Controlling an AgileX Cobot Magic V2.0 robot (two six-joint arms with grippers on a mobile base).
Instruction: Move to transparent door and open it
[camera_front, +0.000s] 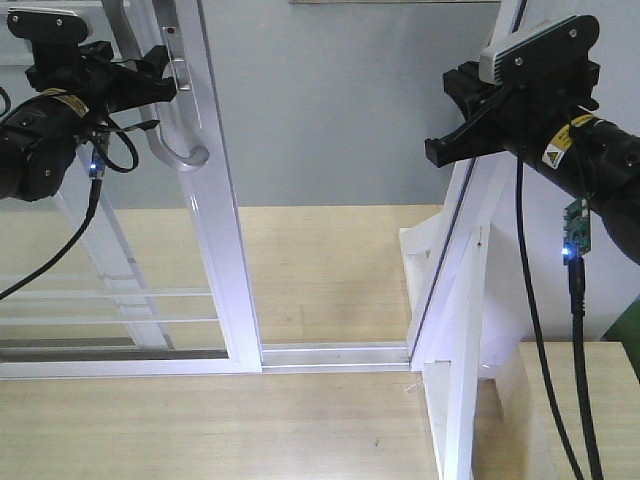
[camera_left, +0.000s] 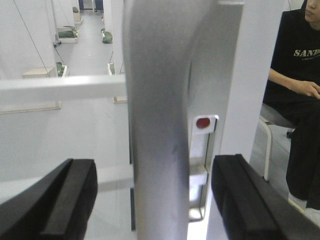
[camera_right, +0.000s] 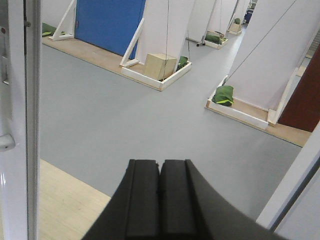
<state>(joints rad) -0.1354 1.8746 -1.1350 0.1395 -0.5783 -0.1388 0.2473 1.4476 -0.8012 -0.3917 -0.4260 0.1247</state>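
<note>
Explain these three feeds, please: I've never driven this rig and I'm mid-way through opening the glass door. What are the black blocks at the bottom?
The wide picture looks forward from the robot's body; its two black arms reach in from the top corners. The other two come from a camera on each wrist, so the black blocks are gripper fingers. The left gripper is open, its fingers either side of the door's grey pull handle with gaps showing, so nothing is clamped. The right gripper is shut and empty, pointing out over the grey floor. In the front view the transparent door stands left and the fixed white post right, with an open gap between them. A seated person in black shows at the right of the left wrist view.
</note>
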